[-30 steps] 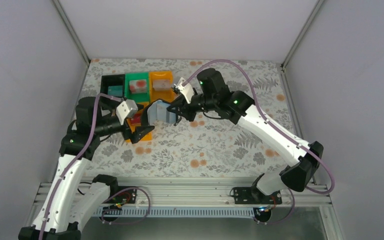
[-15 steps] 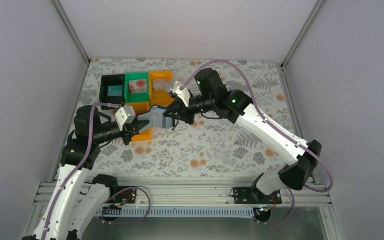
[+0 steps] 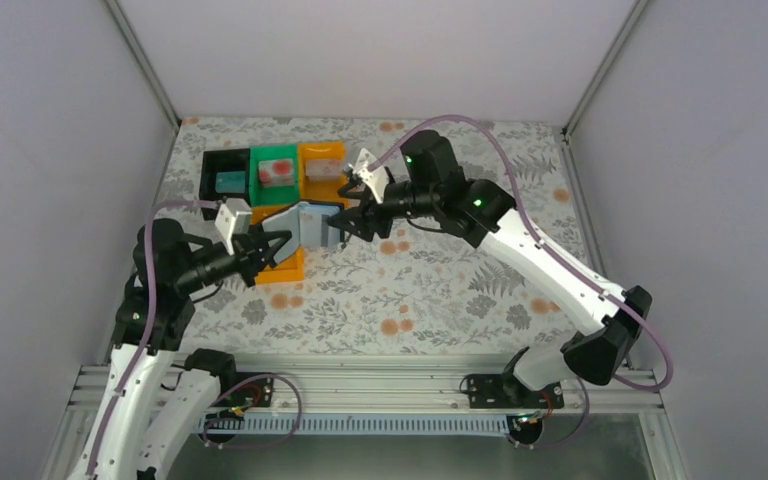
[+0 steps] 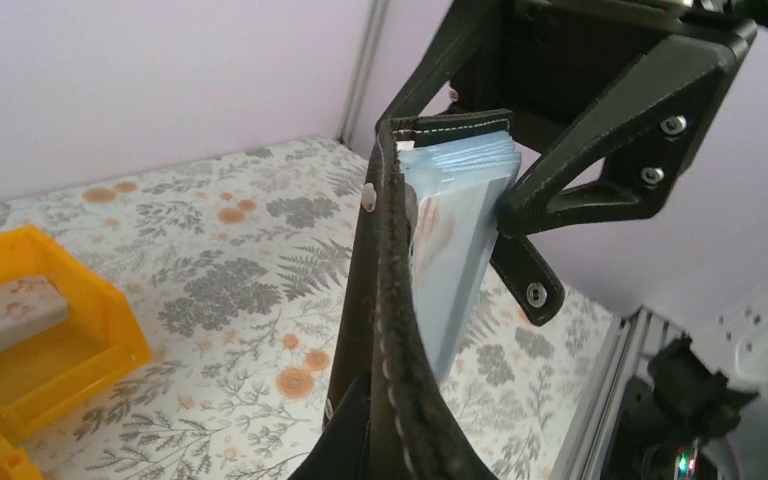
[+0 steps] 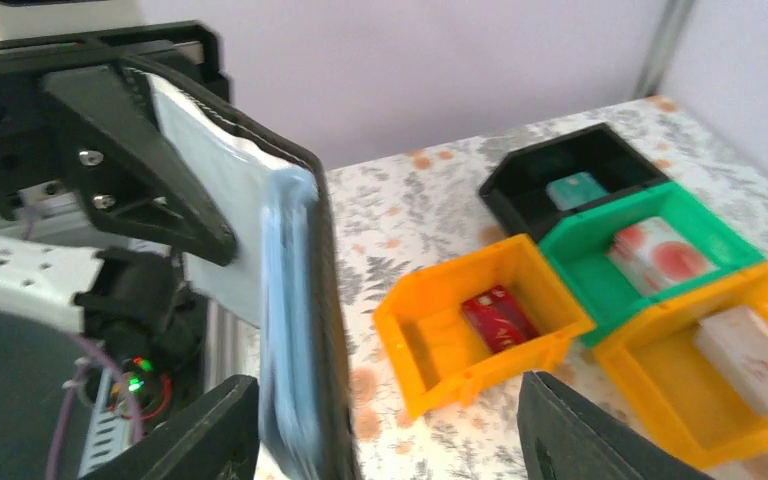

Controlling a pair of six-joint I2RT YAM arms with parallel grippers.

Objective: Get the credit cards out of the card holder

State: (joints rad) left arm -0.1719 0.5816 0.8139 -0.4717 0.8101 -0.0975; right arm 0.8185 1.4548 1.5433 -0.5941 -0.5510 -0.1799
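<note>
Over floral table (image 3: pixel 440 290): left claw (image 3: pixel 278 240) tight on card holder (image 3: pixel 310 220), right claw (image 3: pixel 342 224) agape; red card (image 5: pixel 500 315) wrist-view only.

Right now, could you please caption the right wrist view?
Left gripper clamps the black folding card holder; four cards lie in orange, green and black plastic trays.

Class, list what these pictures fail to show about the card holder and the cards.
- Left wrist: whether cards sit inside the card holder, seen edge-on.
- Top: how the left gripper grips it, too small.
- Right wrist: print on the pale card, blurred.
</note>
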